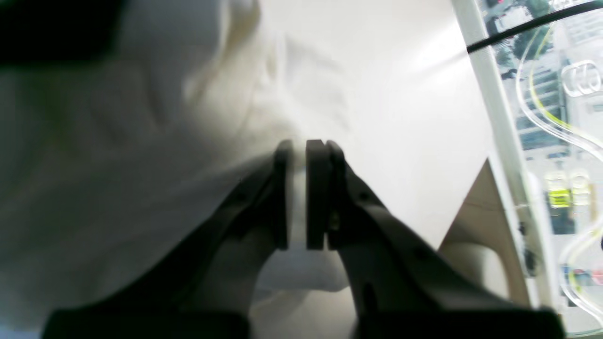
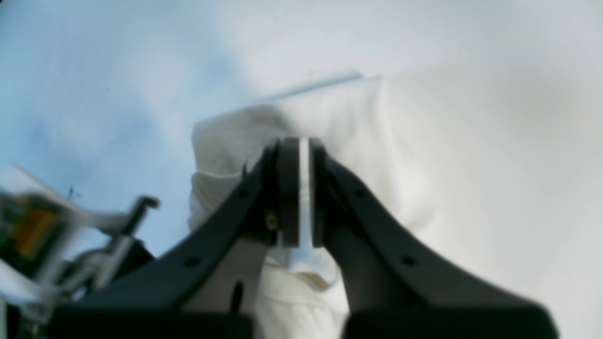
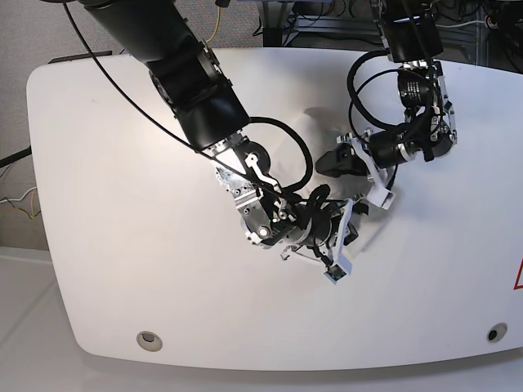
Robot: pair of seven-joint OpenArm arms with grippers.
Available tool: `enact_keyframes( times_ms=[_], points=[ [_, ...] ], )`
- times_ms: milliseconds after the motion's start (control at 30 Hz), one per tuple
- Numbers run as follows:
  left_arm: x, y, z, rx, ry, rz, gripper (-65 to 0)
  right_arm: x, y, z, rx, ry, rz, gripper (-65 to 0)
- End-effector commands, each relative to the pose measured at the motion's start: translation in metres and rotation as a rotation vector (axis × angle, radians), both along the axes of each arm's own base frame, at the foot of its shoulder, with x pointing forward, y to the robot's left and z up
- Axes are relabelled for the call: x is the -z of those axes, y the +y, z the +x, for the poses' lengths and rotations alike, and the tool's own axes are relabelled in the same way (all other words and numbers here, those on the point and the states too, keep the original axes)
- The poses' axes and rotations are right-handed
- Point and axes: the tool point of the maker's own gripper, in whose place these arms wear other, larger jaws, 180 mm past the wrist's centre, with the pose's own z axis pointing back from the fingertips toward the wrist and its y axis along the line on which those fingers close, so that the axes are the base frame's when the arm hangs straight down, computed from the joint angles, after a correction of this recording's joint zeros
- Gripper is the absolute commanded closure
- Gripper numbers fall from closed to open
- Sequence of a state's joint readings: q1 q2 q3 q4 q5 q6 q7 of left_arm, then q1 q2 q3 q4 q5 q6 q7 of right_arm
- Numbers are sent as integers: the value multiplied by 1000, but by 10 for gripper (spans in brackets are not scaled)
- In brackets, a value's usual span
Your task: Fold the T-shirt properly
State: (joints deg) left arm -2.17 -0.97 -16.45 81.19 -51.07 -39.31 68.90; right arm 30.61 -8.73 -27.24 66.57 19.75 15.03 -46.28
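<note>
White T-shirt [image 2: 344, 113] bunched beneath the paired grippers

On the glossy white tabletop [image 3: 163, 269], the shirt is largely hidden by both arms; its long axis cannot be told. The left gripper [image 1: 296, 148] and right gripper [image 2: 304, 143] are closed, with any pinched cloth unconfirmed. Fabric is seen behind both sets of fingers; which arm is nearer cannot be judged.

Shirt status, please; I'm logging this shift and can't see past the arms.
Both claws, left and right, nearly closed. Shirt bunched, rumpled. Arms block base view.
</note>
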Motion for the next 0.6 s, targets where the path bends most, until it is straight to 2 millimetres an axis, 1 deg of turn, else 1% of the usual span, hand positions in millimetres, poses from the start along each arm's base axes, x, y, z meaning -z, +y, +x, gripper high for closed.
enact_keyframes(
  times_ms=[0, 333, 433, 567],
  points=[
    [-12, 1, 9, -26, -49, -36, -30, -18, 6, 13, 2, -49, 31, -29],
    [-10, 7, 8, -64, -62, -50, -30, 6, 7, 11, -1, -27, 36, -29],
    [-7, 14, 6, -61, -60, -28, -30, 16, 7, 8, -23, -14, 40, -29],
    [-5, 19, 4, -54, -62, -13, -30, 32, 5, 5, -21, 12, 37, -29]
  ],
)
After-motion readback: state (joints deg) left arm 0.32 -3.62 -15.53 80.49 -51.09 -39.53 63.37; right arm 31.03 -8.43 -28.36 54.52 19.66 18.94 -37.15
